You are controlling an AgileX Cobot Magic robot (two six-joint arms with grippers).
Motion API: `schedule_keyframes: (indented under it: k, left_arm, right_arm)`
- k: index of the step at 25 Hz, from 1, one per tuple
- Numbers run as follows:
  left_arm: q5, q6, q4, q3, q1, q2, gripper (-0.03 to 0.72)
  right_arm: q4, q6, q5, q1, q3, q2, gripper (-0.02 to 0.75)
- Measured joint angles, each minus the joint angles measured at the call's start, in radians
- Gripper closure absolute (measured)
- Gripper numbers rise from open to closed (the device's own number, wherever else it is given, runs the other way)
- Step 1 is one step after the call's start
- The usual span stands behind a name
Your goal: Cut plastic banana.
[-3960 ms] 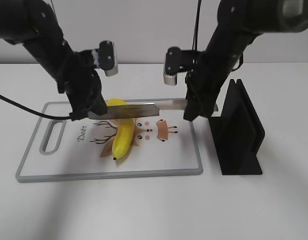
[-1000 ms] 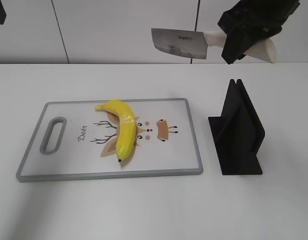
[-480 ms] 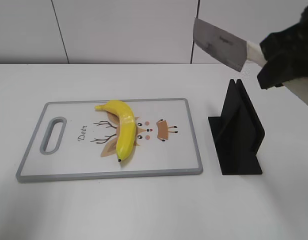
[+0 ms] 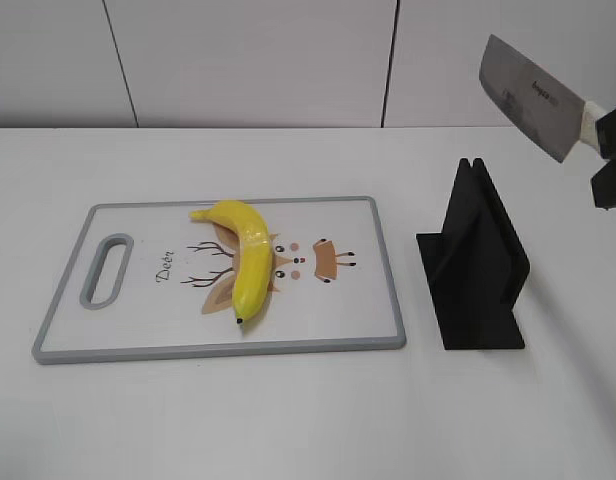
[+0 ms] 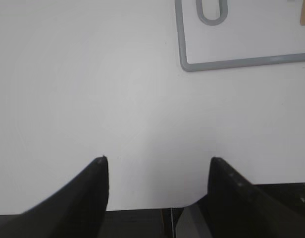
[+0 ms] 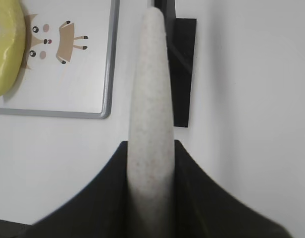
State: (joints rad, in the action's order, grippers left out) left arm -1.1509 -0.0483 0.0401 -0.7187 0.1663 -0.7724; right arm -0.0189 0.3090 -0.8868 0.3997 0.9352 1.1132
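The plastic banana (image 4: 246,262) lies whole on the grey-rimmed cutting board (image 4: 386,275), curved, one dark tip toward the front; part of it shows at the top left of the right wrist view (image 6: 8,49). My right gripper (image 6: 151,148) is shut on the pale handle of a cleaver (image 4: 528,98), held high at the right edge above the black knife stand (image 4: 476,265). The right gripper shows as a dark block at the exterior view's right edge (image 4: 612,160). My left gripper (image 5: 156,161) is open and empty over bare table, left of the board's handle corner (image 5: 212,63).
The black knife stand stands upright right of the board, also in the right wrist view (image 6: 182,69). The white table's front edge lies under my left gripper. A white panelled wall stands behind the table.
The right gripper has carried the cleaver from over the board rightward to above the stand, blade now tilted up. The left arm has left the exterior view. The banana has not moved in the last second.
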Motion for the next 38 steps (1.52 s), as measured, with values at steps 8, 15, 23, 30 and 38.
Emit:
schedule_keyframes:
  k: [8, 15, 23, 30, 38]
  left_arm:
    - [0.024, 0.000, -0.001, 0.141, 0.000, 0.331, 0.097]
    - [0.057, 0.000, -0.019, 0.160, 0.000, 0.522, 0.097]
    - [0.189, -0.001, -0.028, 0.211, 0.000, 0.597, 0.097]
    - [0.155, -0.067, 0.022, 0.207, 0.000, 0.598, 0.097]
    - [0.069, -0.084, 0.017, 0.230, 0.000, 0.639, 0.097]
  right_arm:
    - [0.008, 0.026, 0.018, 0.000, 0.000, 0.045, 0.568]
    - [0.009, 0.026, 0.071, 0.000, 0.000, 0.120, 0.568]
    - [0.009, 0.027, 0.110, 0.000, 0.000, 0.202, 0.568]
    - [0.010, 0.035, 0.124, 0.000, 0.000, 0.230, 0.568]
    - [0.019, 0.054, 0.128, 0.000, 0.000, 0.232, 0.568]
